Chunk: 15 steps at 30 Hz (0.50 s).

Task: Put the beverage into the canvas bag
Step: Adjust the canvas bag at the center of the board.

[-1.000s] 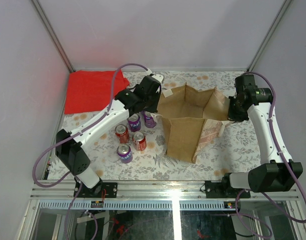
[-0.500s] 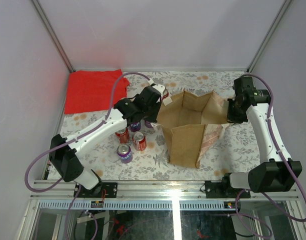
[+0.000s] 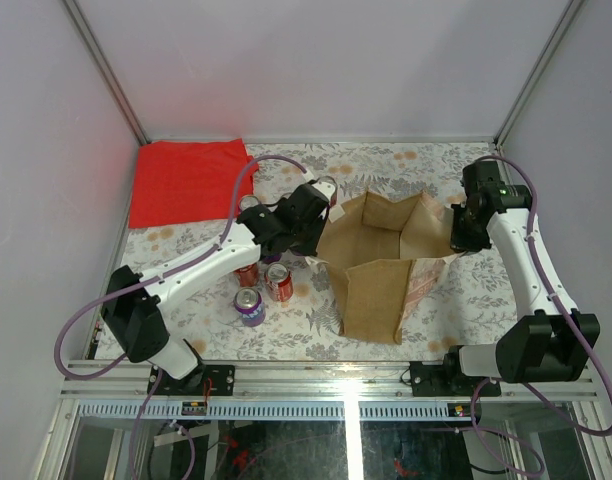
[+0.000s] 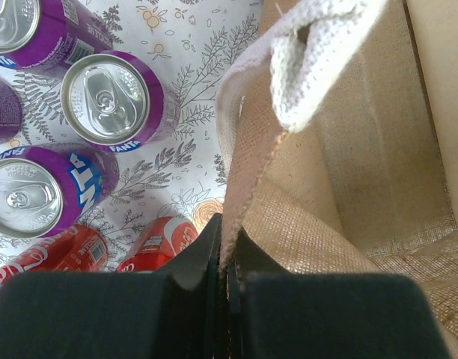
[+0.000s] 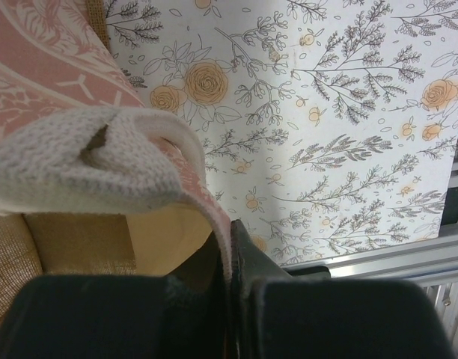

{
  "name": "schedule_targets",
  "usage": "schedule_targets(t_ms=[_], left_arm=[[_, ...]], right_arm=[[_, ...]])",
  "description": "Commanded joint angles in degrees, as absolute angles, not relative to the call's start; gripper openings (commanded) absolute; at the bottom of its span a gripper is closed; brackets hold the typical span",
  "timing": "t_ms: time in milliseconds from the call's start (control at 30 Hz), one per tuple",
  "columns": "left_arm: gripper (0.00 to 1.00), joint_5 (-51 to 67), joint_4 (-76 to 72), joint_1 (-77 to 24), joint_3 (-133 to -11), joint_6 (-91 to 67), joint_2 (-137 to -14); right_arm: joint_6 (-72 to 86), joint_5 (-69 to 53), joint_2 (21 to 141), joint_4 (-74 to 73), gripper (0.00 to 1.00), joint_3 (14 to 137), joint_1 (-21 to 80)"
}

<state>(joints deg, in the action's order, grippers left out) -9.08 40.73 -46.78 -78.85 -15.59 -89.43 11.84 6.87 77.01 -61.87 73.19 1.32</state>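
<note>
Pinching the left rim of the canvas bag [image 3: 371, 285], the left gripper [image 4: 227, 262] has its fingers pressed together on the fabric, just under a cream handle [image 4: 311, 67]. The right gripper [image 5: 230, 258] is clamped in the same way on the right rim. Between them the bag stands open on the flowered table [image 3: 466, 300]. The beverage cans [image 3: 251, 306], purple and red, sit just beside its left side, outside it. A red cloth [image 3: 186, 182] lies at the far left corner.
</note>
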Motion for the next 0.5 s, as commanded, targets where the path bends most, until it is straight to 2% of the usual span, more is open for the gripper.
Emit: schedule_targets(t_ms=[0,67,100,133,200,233,333,400,467], left_arm=[[0.0,-8.5,39.1,-46.6,-78.3,-15.9,-88.5],[0.01,-7.2,38.9,-46.6,-78.4,-15.6,-89.1],[0.05,-6.5,38.8,-46.6,-78.5,-15.6,-89.3],[0.12,-5.8,38.7,-46.6,-78.5,-15.4,-89.7],[0.32,-4.7,38.8,-46.6,-78.6,-15.2,-89.9],[0.46,-4.6,38.7,-46.6,-78.8,-15.2,-89.9],[0.71,-4.8,38.8,-46.6,-79.7,-14.7,-89.8],[0.79,-4.9,38.8,-46.7,-80.5,-14.5,-89.6],[0.81,-4.9,38.6,-46.6,-81.1,-14.5,-89.0]], right_arm=[[9.4,10.6,77.0,-60.7,0.03,73.1,0.3],[9.5,10.4,77.0,-60.6,0.08,72.9,0.4],[9.4,10.2,77.0,-60.5,0.11,72.9,0.4],[9.3,10.0,76.9,-60.5,0.19,72.8,0.4],[8.7,9.2,76.7,-60.5,0.27,72.5,0.3],[8.3,8.7,76.5,-60.5,0.3,72.5,0.4],[7.3,6.3,75.4,-59.9,0.37,72.9,0.3],[7.0,4.3,74.5,-59.4,0.42,73.5,0.4],[7.0,2.6,73.6,-59.1,0.46,74.8,0.4]])
